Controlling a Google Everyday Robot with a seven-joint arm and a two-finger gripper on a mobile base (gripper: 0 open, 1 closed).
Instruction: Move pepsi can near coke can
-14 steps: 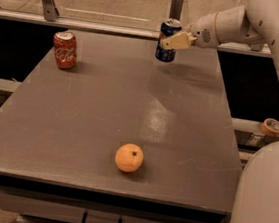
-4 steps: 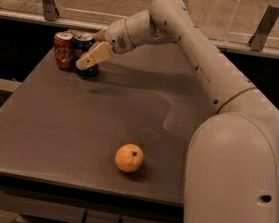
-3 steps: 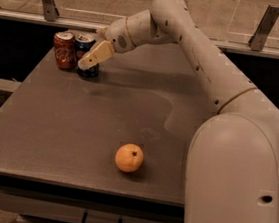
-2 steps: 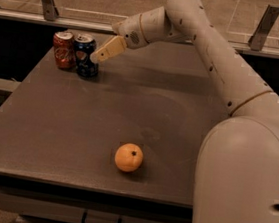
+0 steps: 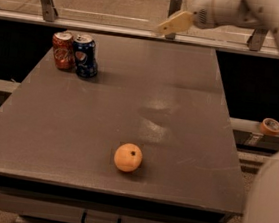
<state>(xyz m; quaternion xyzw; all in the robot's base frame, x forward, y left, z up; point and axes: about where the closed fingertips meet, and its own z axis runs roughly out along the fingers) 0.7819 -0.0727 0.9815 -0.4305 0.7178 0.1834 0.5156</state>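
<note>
Pepsi can (image 5: 85,57) beside coke can (image 5: 64,50), one each; one orange (image 5: 128,157); gripper (image 5: 172,23) above far table (image 5: 193,79) edge, opening unclear.

the dark grey flat-topped table (image 5: 131,97) carries three things. at its far left corner the dented red coke can (image 5: 63,50) with white script and the dark blue pepsi can (image 5: 85,56) with a silver top stand upright, side by side, touching or nearly so, the blue one on the right. a round orange fruit (image 5: 128,157) lies near the front edge, well apart from both. the tan gripper (image 5: 161,29) hangs above the table's far edge, touching nothing on it.
</note>
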